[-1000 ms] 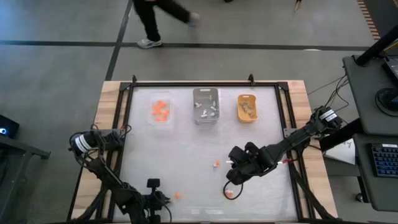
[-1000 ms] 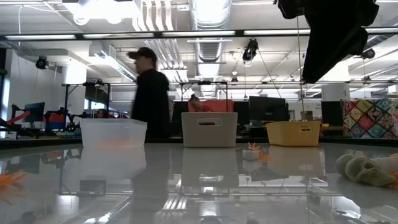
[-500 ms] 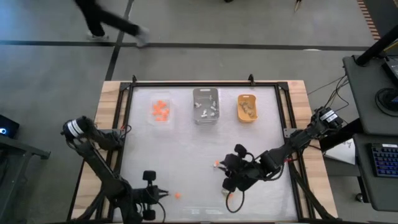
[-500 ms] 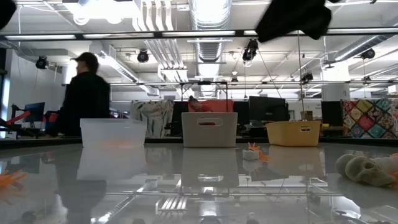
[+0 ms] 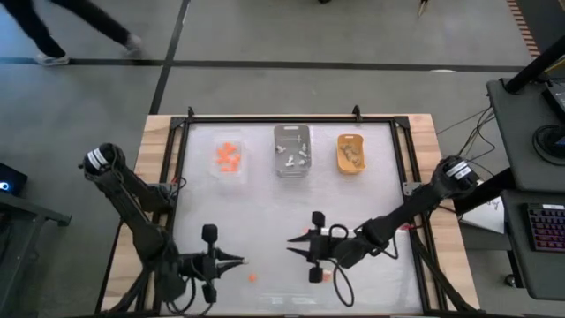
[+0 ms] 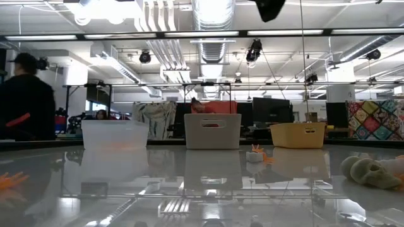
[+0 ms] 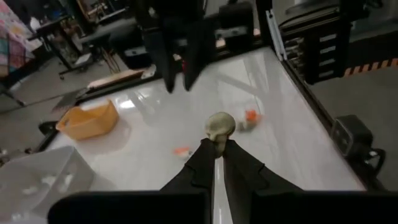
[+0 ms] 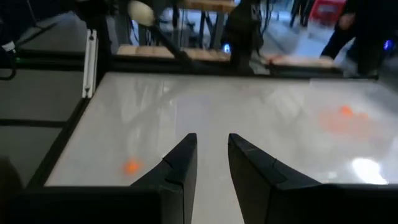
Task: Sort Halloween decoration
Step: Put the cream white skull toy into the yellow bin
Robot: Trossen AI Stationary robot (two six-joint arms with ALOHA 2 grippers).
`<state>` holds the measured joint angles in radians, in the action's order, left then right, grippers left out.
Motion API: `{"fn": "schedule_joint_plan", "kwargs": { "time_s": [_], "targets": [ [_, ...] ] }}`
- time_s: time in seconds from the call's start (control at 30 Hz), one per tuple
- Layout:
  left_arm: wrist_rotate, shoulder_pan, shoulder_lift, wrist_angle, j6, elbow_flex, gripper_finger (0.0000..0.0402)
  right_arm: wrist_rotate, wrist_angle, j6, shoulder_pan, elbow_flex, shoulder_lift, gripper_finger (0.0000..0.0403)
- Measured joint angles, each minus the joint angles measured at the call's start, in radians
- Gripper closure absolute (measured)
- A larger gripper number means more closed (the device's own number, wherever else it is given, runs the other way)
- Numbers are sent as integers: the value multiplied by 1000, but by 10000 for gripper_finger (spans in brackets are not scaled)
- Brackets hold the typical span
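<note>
The left tool [image 7: 214, 148] grips a tan skull [image 7: 219, 125] by its fingertips, raised above the surface [image 5: 265, 212] (near its front edge). The right tool [image 8: 209, 149], narrowly parted and empty, hovers mid-surface; an orange trinket [image 5: 252, 278], perhaps a pumpkin, lies between them.

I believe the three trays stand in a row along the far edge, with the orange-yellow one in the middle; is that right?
Not quite: the high view shows the grey tray in the middle. The orange-yellow tray is at the row's right end, the clear tray at its left.
</note>
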<state>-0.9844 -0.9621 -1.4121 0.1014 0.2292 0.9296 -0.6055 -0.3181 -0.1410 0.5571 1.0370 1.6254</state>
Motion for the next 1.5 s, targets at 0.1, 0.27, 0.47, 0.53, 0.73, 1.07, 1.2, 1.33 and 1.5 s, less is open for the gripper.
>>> {"fn": "schedule_joint_plan", "kwargs": {
  "time_s": [0.1,0.27,0.47,0.53,0.73,1.07,1.2,1.33,1.5],
  "targets": [
    [37,48,41,-67,-57,-62,401,3,-118,95,-16,-12,36,321],
    [118,154,103,-344,-189,-220,401,5,-219,263,-58,-12,69,321],
    [224,280,156,-762,-308,-420,401,106,-295,381,-132,-12,72,321],
    [263,310,156,-881,-310,-480,401,197,-333,394,-161,-12,72,321],
    [295,321,152,-1080,-311,-583,401,299,-368,385,-210,-11,71,321],
    [290,323,151,-1134,-342,-587,401,300,-375,329,-217,47,83,321],
    [290,324,151,-1134,-366,-578,401,299,-376,297,-217,57,83,321],
    [289,324,148,-1131,-368,-579,401,293,-370,297,-217,56,83,321],
    [289,324,133,-1131,-348,-580,401,293,-368,297,-217,56,83,321]
  ]
}}
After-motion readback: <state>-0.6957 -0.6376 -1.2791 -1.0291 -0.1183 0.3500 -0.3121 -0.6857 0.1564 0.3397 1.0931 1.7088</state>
